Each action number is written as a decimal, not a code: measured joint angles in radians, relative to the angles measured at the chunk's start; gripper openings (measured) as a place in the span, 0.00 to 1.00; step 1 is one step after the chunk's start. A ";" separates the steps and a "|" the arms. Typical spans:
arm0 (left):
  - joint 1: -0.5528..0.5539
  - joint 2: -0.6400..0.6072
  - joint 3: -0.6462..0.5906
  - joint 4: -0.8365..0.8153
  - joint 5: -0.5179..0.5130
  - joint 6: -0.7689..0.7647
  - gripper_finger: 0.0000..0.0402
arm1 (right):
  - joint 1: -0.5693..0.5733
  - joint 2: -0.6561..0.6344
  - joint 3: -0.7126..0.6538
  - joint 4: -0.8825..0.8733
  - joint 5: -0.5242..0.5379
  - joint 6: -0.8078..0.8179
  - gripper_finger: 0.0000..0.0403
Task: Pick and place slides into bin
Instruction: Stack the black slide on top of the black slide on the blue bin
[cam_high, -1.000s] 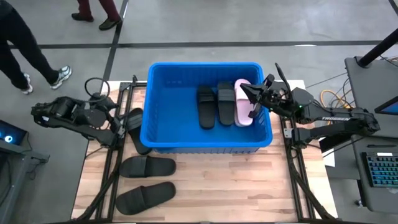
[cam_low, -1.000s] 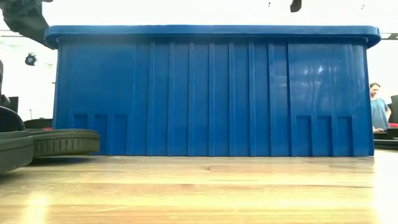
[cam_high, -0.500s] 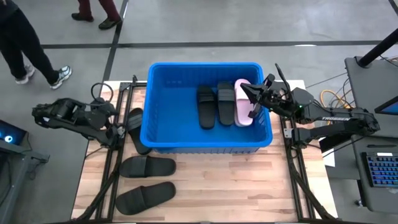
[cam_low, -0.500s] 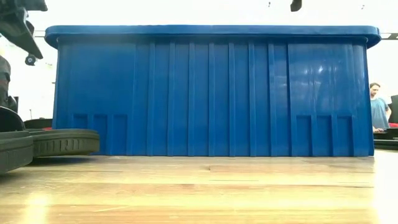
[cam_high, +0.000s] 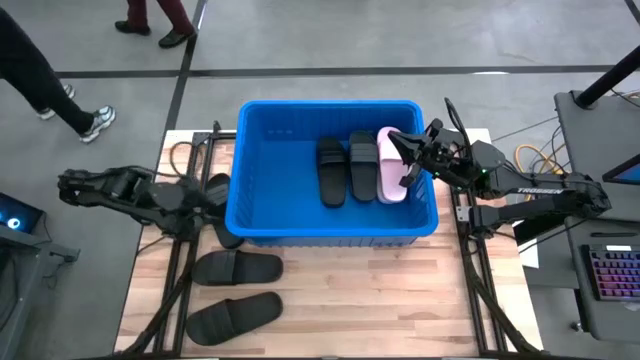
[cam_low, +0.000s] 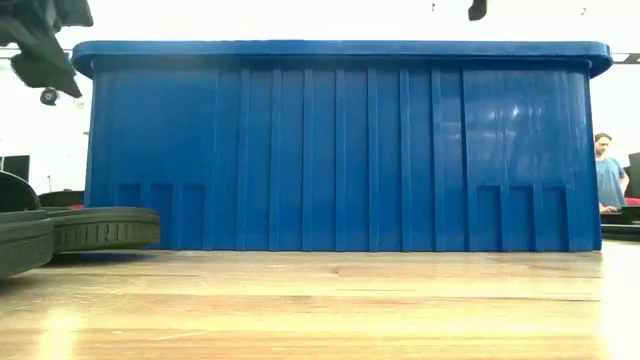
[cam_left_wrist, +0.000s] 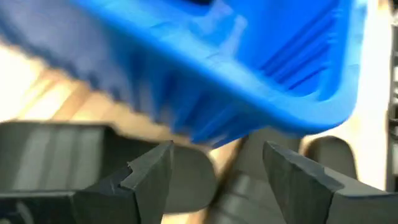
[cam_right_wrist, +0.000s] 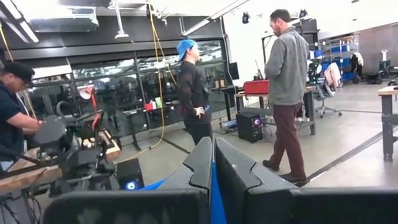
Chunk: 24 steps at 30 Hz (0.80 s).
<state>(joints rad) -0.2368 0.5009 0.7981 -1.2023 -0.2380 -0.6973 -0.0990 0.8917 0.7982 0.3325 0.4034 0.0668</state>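
Left gripper (cam_high: 205, 193) spread, empty, about rim height beside the bin's (cam_high: 232, 180) left wall, over a black slide (cam_high: 218, 205) leaning there. Best move, I'd judge — straddle the strap, close squarely, lift clear of the rim. Two more black slides (cam_high: 236, 268) on the table; three already inside. Right gripper (cam_high: 408, 157) pressed together above the pink slide (cam_high: 391, 164) — waiting.

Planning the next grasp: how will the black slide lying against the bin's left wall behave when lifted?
The black slide looks like moulded foam, so probably light and slightly bendy. Its wide strap likely offers a grip. Leaning, it may tip, and squeezed against the bin it may drag.
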 joint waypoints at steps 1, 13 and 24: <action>0.000 0.025 -0.001 0.035 0.014 0.024 0.57 | 0.000 0.000 0.000 -0.001 0.000 0.005 0.02; 0.056 0.139 0.137 0.101 -0.123 0.235 0.57 | 0.000 0.000 0.000 -0.002 0.000 0.008 0.02; 0.240 0.047 0.161 0.100 -0.220 0.352 0.57 | 0.000 0.000 0.000 0.013 0.020 -0.017 0.02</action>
<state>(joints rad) 0.0033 0.5483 0.9591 -1.1024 -0.4584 -0.3454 -0.0994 0.8917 0.7982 0.3453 0.4236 0.0501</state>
